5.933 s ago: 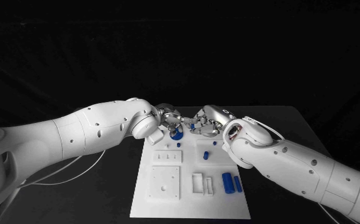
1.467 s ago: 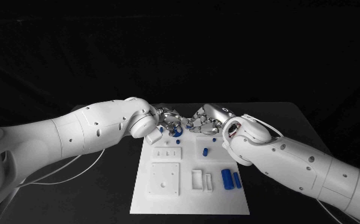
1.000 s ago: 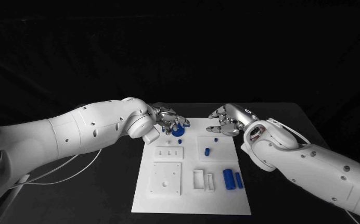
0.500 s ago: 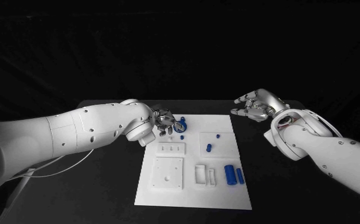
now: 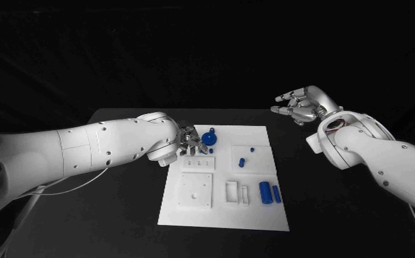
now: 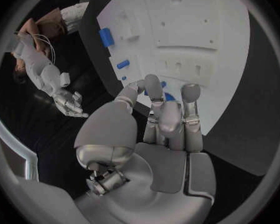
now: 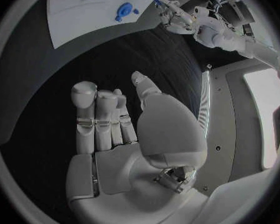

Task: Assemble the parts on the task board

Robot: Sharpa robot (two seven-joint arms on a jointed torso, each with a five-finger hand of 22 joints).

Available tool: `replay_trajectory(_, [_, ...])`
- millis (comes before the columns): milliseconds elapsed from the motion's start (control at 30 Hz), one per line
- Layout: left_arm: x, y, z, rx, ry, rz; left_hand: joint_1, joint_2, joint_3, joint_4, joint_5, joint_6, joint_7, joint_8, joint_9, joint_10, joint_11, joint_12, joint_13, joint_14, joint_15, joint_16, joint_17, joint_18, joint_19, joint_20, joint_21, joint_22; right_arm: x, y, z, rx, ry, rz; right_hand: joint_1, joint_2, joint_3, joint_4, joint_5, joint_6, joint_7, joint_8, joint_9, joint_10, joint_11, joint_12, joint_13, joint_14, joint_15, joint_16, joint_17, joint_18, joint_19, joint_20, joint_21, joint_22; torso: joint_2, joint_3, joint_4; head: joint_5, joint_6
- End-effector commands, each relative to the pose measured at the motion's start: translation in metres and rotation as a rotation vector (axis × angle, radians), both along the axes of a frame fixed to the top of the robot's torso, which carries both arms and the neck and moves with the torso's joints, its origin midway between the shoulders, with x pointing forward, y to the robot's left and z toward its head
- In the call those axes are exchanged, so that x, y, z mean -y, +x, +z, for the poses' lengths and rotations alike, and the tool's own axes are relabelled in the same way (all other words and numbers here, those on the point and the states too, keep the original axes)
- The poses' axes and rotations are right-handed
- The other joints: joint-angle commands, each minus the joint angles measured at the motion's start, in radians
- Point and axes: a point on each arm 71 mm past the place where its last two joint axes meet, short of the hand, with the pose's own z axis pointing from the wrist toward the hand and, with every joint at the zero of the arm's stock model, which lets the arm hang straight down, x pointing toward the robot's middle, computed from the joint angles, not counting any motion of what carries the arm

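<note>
Left hand point(image 5: 192, 140) down at the far left corner of the task board point(image 5: 207, 210), fingers loosely spread and holding a small blue part, right beside the round blue part point(image 5: 209, 138) sitting on the board. Right hand point(image 5: 301, 107) up off to the right over the black surface point(image 5: 346, 210), well apart from the board, fingers apart and empty. Other blue parts point(image 5: 264, 191) lying near the board's right edge, one small one point(image 5: 241, 162) mid-board.
</note>
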Motion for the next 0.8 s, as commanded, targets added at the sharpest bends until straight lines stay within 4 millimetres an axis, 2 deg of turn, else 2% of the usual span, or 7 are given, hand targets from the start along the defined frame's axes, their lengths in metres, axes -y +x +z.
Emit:
replay_trajectory(33, [0.001, -0.003, -0.006, -0.03, 0.071, -0.006, 0.001, 0.008, 0.063, -0.067, 0.002, 0.13, -0.076, 0.004, 0.003, 0.047, -0.009, 0.006, -0.002, 0.003, 0.003, 0.002, 0.001, 0.005, 0.004, 0.003, -0.006, 0.002, -0.002, 0.001, 0.002, 0.004, 0.035, 0.005, -0.009, 0.005, 0.003, -0.001, 0.007, 0.004, 0.0, 0.0, -0.001, -0.007, -0.002, -0.003, -0.001, -0.003, 0.001, -0.005, -0.001, 0.012, 0.024, 0.004, -0.004, 0.084, -0.006, -0.0005, 0.0019, 0.004, -0.009])
replay_trajectory(267, [0.001, -0.004, -0.016, -0.047, 0.085, 0.007, -0.003, 0.011, 0.063, -0.067, 0.0, 0.128, -0.076, 0.003, 0.008, 0.047, -0.008, 0.009, -0.007, 0.003, 0.003, -0.001, 0.0, 0.005, 0.008, 0.003, -0.008, 0.009, -0.005, 0.003, 0.003, 0.002, 0.044, 0.005, -0.01, 0.005, 0.004, -0.003, 0.017, 0.003, 0.0, 0.0, -0.001, -0.007, -0.002, -0.003, -0.002, -0.003, 0.001, -0.005, -0.001, 0.012, 0.024, 0.004, -0.007, 0.084, -0.007, -0.001, 0.0012, 0.007, -0.014])
replay_trajectory(500, [0.0, -0.003, -0.024, -0.052, 0.098, 0.017, -0.006, 0.015, 0.059, -0.061, -0.005, 0.139, -0.079, 0.004, 0.035, 0.047, -0.007, 0.019, -0.014, 0.005, 0.003, 0.001, 0.004, 0.003, 0.012, 0.003, -0.014, 0.019, -0.007, 0.003, 0.003, -0.003, 0.05, 0.006, -0.013, 0.004, 0.004, -0.004, 0.026, 0.003, 0.0, 0.0, -0.001, -0.009, -0.002, -0.004, -0.004, -0.003, 0.001, -0.006, -0.002, 0.011, 0.025, 0.004, -0.009, 0.084, -0.006, 0.0005, 0.0007, 0.008, -0.015])
replay_trajectory(800, [-0.001, 0.0, -0.033, -0.06, 0.108, 0.031, -0.009, 0.02, 0.06, -0.057, -0.01, 0.144, -0.081, 0.005, 0.05, 0.047, -0.007, 0.025, -0.022, 0.006, 0.004, 0.004, 0.006, 0.002, 0.016, 0.005, -0.017, 0.03, -0.008, 0.004, 0.003, -0.01, 0.053, 0.007, -0.014, 0.004, 0.005, -0.005, 0.034, 0.002, 0.001, 0.0, -0.001, -0.008, -0.002, -0.003, -0.005, -0.003, 0.001, -0.006, -0.001, 0.011, 0.026, 0.004, -0.01, 0.084, -0.004, -0.0009, 0.0001, 0.009, -0.018])
